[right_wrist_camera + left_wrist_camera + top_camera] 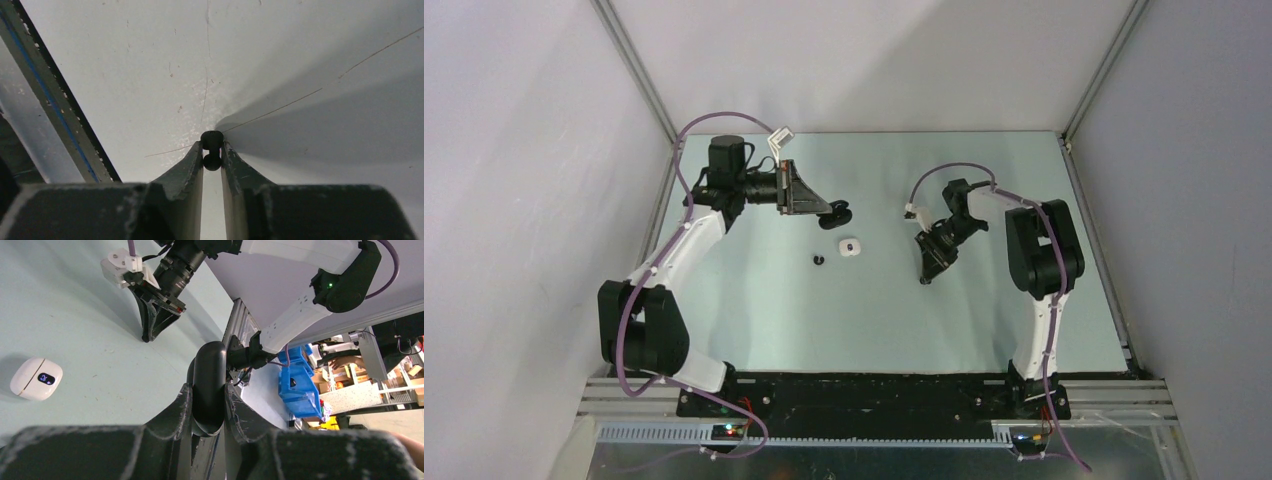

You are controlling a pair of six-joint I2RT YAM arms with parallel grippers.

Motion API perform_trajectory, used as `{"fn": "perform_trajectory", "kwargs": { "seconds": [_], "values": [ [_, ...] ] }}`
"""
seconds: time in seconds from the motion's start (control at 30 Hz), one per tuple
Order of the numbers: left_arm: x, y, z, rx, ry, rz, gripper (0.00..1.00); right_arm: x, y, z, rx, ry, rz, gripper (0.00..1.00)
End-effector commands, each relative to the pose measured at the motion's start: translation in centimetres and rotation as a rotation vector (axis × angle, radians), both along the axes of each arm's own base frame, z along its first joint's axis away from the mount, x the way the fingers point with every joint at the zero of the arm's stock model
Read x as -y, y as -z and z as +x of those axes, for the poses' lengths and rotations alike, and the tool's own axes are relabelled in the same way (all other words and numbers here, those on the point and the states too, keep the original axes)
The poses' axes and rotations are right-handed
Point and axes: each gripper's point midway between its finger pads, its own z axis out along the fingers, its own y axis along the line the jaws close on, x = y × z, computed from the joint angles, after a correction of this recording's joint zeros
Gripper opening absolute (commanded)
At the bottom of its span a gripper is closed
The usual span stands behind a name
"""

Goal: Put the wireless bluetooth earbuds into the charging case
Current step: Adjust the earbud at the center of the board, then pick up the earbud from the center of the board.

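Black charging case is sitting clamped in the left gripper. White case is lying on the table. Black earbud is being pinched at the right gripper tips. Second black earbud is lying just beside the white case.

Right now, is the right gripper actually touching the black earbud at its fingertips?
Touching. The right wrist view shows the black earbud pinched in the right gripper, both fingers pressed against its sides with no gap.
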Motion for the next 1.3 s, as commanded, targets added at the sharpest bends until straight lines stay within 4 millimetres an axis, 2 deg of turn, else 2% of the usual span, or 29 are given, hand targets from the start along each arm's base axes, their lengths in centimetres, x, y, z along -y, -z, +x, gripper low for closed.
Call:
{"fn": "perform_trajectory", "kwargs": {
  "seconds": [0.0,0.3,0.67,0.93,1.1,1.27],
  "values": [
    [-0.2,-1.4,-0.3,0.057,0.006,-0.013,0.0,-0.3,0.5,0.7,-0.047,0.032,0.014,0.24],
    [-0.1,-1.4,-0.4,0.057,0.009,-0.014,0.0,-0.4,0.0,1.0,-0.077,0.045,0.043,0.33],
    [-0.1,-1.3,-0.4,0.051,0.011,-0.014,0.0,0.0,-0.7,1.4,-0.049,0.038,0.041,0.31],
    [0.0,-1.1,-0.3,0.046,0.014,-0.014,0.0,0.1,-3.2,2.7,0.068,0.01,0.074,0.35],
    [0.0,-1.1,0.0,0.046,0.013,-0.014,0.0,0.3,-3.0,2.0,0.057,-0.015,0.069,0.4],
    [0.0,-1.1,0.0,0.049,0.013,-0.013,0.0,0.4,-3.0,1.9,0.072,-0.026,0.065,0.41]
  ]
}}
